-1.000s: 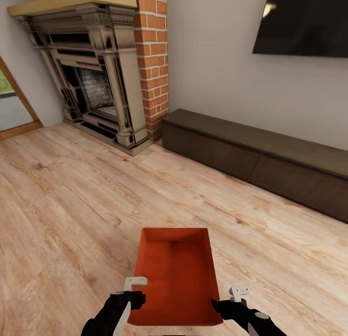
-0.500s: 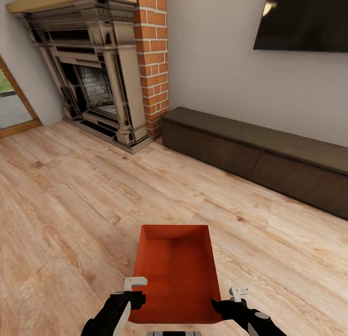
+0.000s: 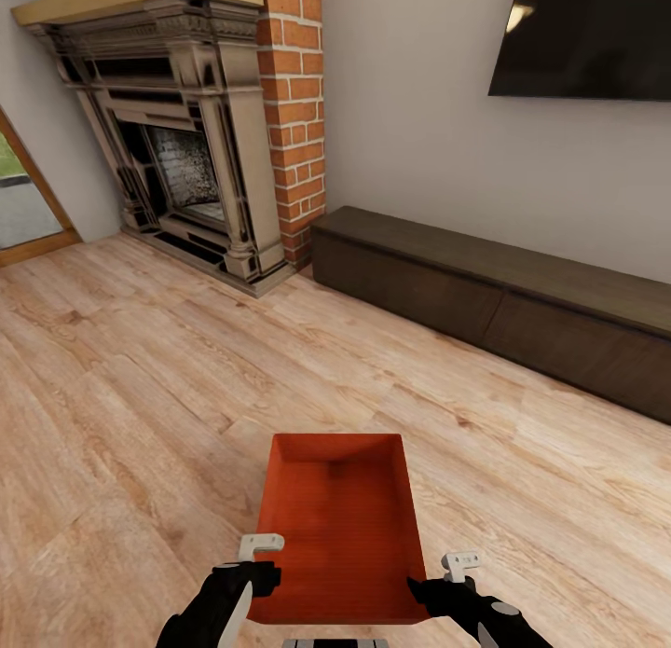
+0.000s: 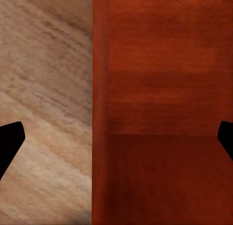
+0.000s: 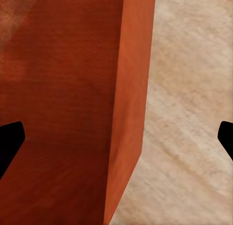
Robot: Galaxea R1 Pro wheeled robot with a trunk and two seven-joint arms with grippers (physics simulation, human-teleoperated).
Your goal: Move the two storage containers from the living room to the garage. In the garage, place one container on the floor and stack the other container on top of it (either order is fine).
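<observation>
One orange-red storage container (image 3: 340, 527) sits low in front of me over the light wood plank floor (image 3: 140, 396) of the living room, its open top facing up and nothing inside. My left gripper (image 3: 256, 559) is at its near left corner and my right gripper (image 3: 447, 573) at its near right corner. In the left wrist view the gripper (image 4: 116, 142) stands open, with the container's side wall (image 4: 99, 104) running between the widely spread black fingertips. The right gripper (image 5: 116, 142) is open the same way astride the other wall (image 5: 131, 89).
A grey ornate fireplace (image 3: 186, 144) with a red brick chimney (image 3: 298, 117) stands at the far left. A long dark low cabinet (image 3: 503, 303) runs along the wall under a black TV (image 3: 587, 37). A doorway (image 3: 23, 210) opens at the left edge.
The whole picture shifted up slightly a second ago, a camera move. Over the last half second nothing has visibly changed; both grippers hold their places at the container.
</observation>
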